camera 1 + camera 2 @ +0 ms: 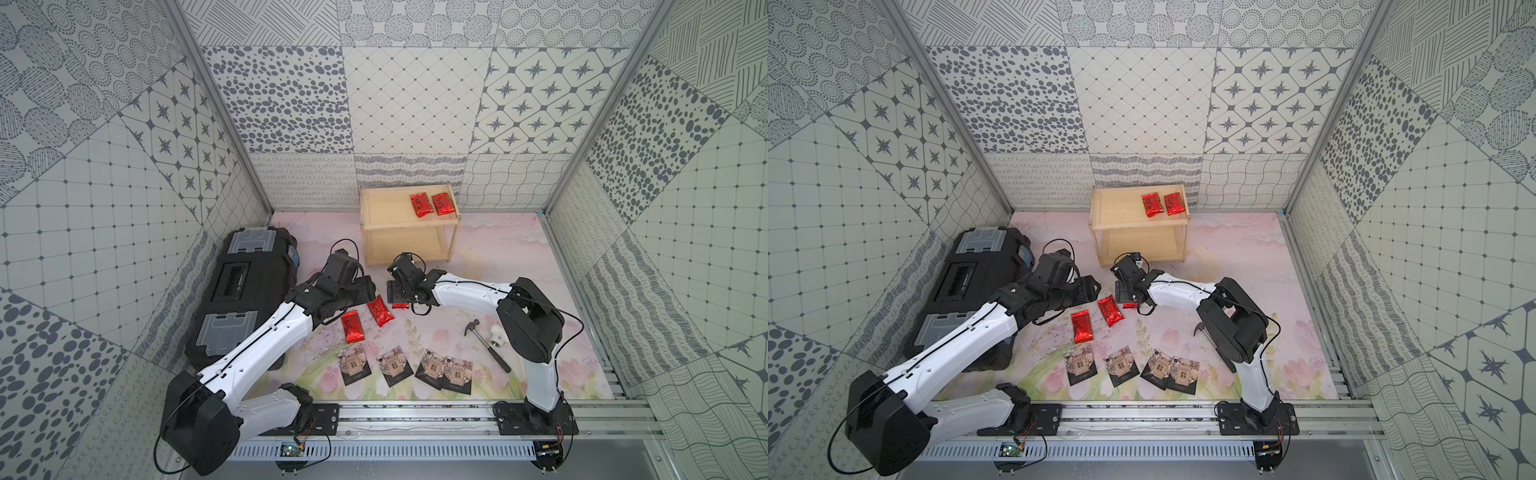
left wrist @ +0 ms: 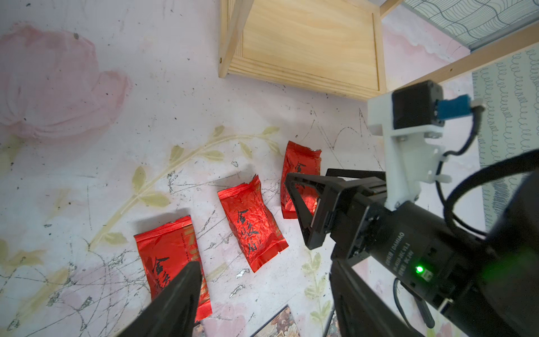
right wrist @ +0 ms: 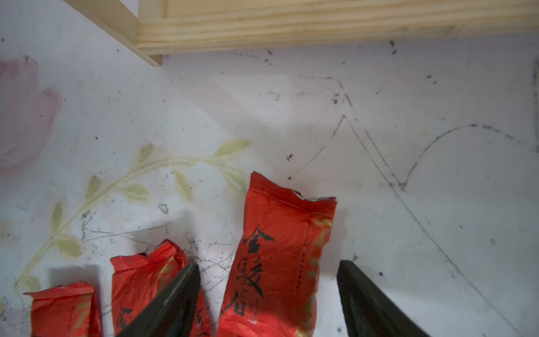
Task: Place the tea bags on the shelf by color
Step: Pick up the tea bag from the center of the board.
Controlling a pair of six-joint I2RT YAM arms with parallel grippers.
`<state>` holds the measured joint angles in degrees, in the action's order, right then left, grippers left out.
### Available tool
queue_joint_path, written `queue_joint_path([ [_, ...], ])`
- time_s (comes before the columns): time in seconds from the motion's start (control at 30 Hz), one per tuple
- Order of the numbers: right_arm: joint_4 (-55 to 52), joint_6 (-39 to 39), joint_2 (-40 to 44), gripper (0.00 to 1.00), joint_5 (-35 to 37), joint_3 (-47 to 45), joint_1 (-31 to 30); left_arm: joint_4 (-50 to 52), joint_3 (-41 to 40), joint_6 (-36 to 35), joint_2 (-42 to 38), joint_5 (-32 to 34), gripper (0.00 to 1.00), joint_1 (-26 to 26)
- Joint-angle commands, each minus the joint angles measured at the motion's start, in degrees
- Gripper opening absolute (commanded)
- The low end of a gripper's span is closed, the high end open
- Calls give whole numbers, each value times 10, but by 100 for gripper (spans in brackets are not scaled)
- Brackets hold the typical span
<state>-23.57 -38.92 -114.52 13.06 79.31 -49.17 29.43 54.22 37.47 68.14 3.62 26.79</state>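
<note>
Straddling a red tea bag [image 3: 280,248] with my right pincer [image 3: 267,265] open, left pincer [image 2: 262,271] open too; next I'd close, lift, and carry it to the shelf [image 1: 390,216].

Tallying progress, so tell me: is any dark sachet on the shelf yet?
No, the shelf holds only two red packets; all four dark sachets lie on the mat.

left arm [image 1: 257,345]: stretched forward and inward, forearm low;
left gripper [image 2: 262,265]: jaws wide apart (angled downward);
right arm [image 1: 469,291]: elbow raised, forearm reaching inward;
right gripper [image 3: 267,264]: jaws wide apart, near its partner
</note>
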Motion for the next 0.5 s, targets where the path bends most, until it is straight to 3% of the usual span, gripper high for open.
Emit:
queue_joint_path([
  [0.0,-5,-12,-22,80,11,23,-1,14,7,6,4,11,75,-1],
  [0.47,-10,-1,-28,70,29,9,-1,14,3,5,0,15,76,-1],
])
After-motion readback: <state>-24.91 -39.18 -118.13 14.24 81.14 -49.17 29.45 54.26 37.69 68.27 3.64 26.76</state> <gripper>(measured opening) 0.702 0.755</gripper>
